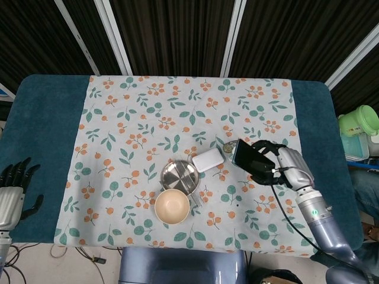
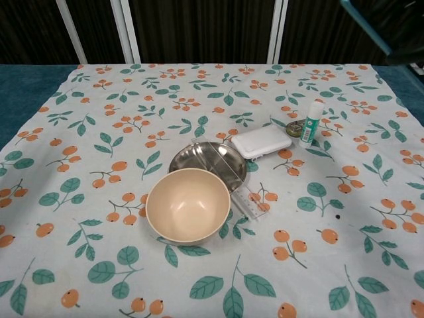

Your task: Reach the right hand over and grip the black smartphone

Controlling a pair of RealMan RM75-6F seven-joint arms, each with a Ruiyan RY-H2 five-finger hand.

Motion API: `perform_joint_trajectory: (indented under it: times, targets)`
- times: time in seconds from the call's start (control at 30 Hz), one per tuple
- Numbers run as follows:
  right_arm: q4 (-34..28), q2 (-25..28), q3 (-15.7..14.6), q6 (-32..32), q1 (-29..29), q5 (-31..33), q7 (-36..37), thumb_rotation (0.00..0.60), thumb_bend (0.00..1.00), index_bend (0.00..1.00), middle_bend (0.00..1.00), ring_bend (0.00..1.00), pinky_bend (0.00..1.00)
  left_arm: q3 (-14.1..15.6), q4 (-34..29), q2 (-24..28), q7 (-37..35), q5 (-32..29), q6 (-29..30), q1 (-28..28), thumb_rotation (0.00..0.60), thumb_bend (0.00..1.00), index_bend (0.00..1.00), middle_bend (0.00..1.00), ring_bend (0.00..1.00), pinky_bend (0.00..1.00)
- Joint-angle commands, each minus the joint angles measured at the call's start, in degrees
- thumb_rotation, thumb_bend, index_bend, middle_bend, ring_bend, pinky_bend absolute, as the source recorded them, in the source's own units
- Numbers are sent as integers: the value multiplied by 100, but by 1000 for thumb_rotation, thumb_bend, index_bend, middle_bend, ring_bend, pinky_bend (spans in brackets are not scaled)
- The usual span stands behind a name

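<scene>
My right hand (image 1: 283, 165) grips the black smartphone (image 1: 251, 160) and holds it well above the table, right of the white case. In the chest view only a dark corner of the phone (image 2: 377, 30) shows at the top right edge. My left hand (image 1: 13, 188) rests at the table's left edge with its fingers apart and nothing in it.
On the floral cloth (image 1: 148, 118) lie a beige bowl (image 2: 188, 204), a steel dish (image 2: 209, 161), a white case (image 2: 261, 142), a clear ruler (image 2: 248, 202), a small white tube (image 2: 312, 121) and a round metal piece (image 2: 295, 128). Green containers (image 1: 359, 120) stand off the table's right side.
</scene>
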Motion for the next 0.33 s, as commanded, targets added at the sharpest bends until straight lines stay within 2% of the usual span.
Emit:
perform_joint_trajectory:
  times: [0.03,0.13,0.33]
  targets:
    - [-8,395,272,-219,-40,41,748,600,344,379,470,447,280,1,-1,-2,5,-2,-2,0,600,361,117,0,0,0]
    - [32,562,333,-312,-121,-75,1318,600,344,379,469,447,280,3,5,-8,7,2,0,1,600,361,117,0,0,0]
    - [220,688,262,-477,-174,-342,1820,600,344,379,469,447,280,4,7,-10,-5,-5,-6,2,600,361,117,0,0,0]
